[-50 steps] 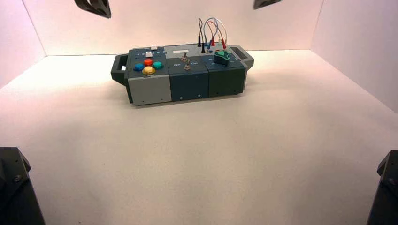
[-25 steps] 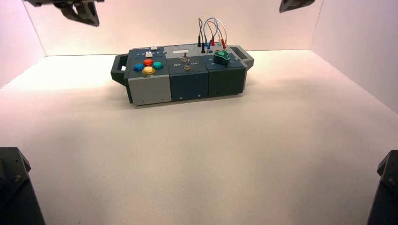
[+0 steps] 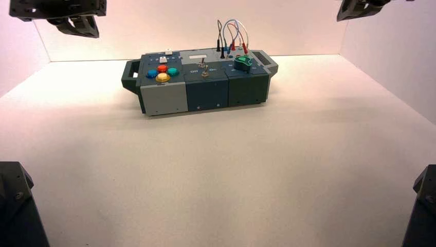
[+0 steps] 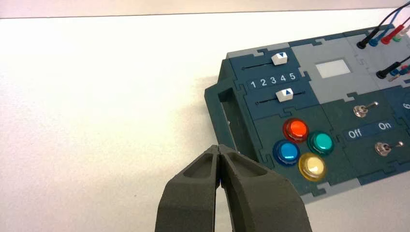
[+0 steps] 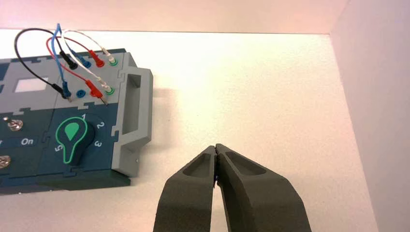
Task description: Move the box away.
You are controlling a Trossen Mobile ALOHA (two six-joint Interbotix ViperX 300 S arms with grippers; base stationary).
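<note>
The box (image 3: 200,82) stands on the white table near the back wall, long, teal and grey, with a handle at each end. Its left end (image 4: 232,121) carries two white sliders and four round buttons, its middle toggle switches. Its right end (image 5: 130,111) carries a green knob (image 5: 72,137) pointing between 3 and 5 and looped jumper wires (image 5: 72,53). My left gripper (image 4: 219,147) hangs shut and empty, high above the table just off the box's left handle. My right gripper (image 5: 215,146) is shut and empty too, raised beyond the box's right handle. In the high view both show only at the top corners: left gripper (image 3: 77,25), right gripper (image 3: 355,9).
White walls close in the table at the back (image 3: 154,31) and on both sides, the right wall (image 5: 377,96) close to my right gripper. Dark arm bases sit at the near corners (image 3: 15,206) (image 3: 421,206).
Both grippers have drawn outward and away from the box, the left toward the left corner and the right toward the right corner. The box has not moved.
</note>
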